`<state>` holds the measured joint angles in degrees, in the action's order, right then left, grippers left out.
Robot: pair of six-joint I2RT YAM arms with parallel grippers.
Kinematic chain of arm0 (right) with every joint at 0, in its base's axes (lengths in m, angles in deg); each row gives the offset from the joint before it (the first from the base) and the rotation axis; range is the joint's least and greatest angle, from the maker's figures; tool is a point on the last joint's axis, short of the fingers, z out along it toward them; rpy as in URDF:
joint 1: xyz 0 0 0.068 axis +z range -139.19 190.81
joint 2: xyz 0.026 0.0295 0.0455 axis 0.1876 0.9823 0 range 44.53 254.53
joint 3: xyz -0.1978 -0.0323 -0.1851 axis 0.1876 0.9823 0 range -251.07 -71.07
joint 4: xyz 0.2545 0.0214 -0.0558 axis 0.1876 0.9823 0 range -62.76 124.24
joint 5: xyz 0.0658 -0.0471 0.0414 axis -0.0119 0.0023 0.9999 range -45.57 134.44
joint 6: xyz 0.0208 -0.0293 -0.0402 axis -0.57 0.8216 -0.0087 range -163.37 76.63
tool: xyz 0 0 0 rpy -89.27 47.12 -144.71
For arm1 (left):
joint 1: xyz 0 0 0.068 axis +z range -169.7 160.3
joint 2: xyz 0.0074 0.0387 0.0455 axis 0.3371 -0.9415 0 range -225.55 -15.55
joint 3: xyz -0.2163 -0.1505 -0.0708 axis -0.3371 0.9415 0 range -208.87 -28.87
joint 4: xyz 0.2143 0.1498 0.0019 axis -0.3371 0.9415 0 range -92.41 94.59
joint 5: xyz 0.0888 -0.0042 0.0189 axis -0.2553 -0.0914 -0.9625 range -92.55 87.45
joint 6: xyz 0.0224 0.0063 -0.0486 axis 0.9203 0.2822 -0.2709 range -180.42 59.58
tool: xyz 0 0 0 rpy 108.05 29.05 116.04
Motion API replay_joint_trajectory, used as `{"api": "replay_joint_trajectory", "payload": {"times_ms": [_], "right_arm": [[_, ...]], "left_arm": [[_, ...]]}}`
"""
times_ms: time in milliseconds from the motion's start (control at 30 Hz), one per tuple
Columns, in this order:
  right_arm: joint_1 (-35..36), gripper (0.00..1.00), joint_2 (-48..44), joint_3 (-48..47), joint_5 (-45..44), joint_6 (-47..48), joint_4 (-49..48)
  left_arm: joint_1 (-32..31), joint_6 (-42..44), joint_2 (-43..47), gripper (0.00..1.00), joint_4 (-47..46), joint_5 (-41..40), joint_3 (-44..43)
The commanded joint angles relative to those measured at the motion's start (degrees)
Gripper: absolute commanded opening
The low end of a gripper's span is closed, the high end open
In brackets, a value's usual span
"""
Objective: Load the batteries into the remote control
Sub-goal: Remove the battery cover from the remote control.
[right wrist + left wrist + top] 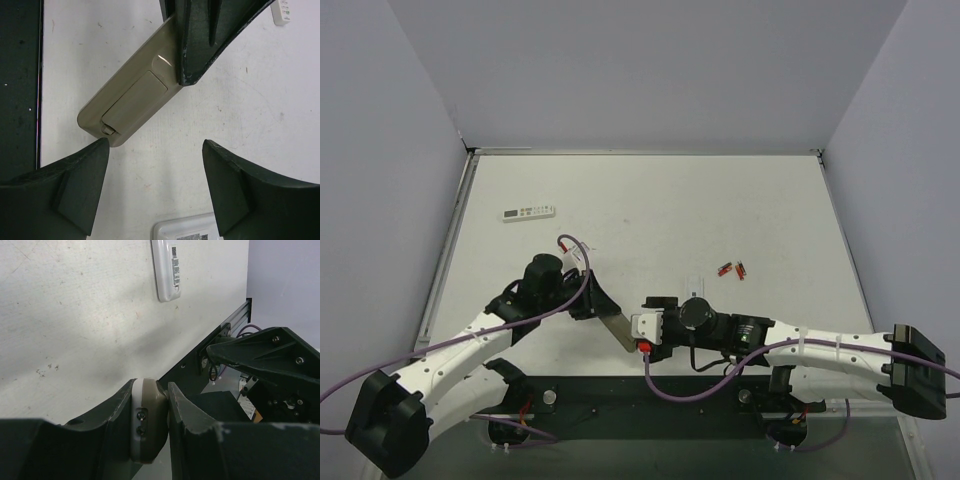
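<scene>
Beige-backed remote control (127, 102) is sitting clamped in the left gripper (152, 395); right gripper (155, 152) is gaping wide, remote's end just ahead.

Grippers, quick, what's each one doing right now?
Left gripper: closed on the remote.
Right gripper: open, holding nothing.

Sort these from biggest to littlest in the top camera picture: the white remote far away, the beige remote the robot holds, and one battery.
1. Beige remote; the left pincer hides part, so first place is unsure.
2. White remote.
3. One battery, far the smallest.
</scene>
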<state>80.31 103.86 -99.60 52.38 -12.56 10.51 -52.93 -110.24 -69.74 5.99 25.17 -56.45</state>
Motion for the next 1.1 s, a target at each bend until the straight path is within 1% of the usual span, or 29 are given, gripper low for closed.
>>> {"api": "replay_joint_trajectory", "payload": {"times_ms": [0, 267, 533, 800, 1067], "right_arm": [[1.2, 0.70, 1.2, 0.1, 0.0, 3.5, -5.1], [2.2, 0.70, 2.4, -0.8, 0.2, 4.6, -3.5], [2.8, 0.70, 1.2, -0.7, 0.1, 4.4, -0.6], [2.9, 0.69, 2.7, -1.1, -1.0, 5.0, -2.6], [2.8, 0.66, 3.7, -1.9, -1.9, 6.1, -3.7]], "left_arm": [[0.2, -1.2, 1.6, 0.00, -2.3, 2.8, -3.0], [0.2, -1.8, 2.2, 0.00, -2.6, 3.5, -3.2], [0.2, -2.3, 1.9, 0.00, -3.3, 3.4, -2.9], [0.2, -2.6, 2.1, 0.00, -4.0, 4.4, -3.4], [0.0, -2.0, 2.3, 0.00, -3.0, 4.1, -3.5]]}}
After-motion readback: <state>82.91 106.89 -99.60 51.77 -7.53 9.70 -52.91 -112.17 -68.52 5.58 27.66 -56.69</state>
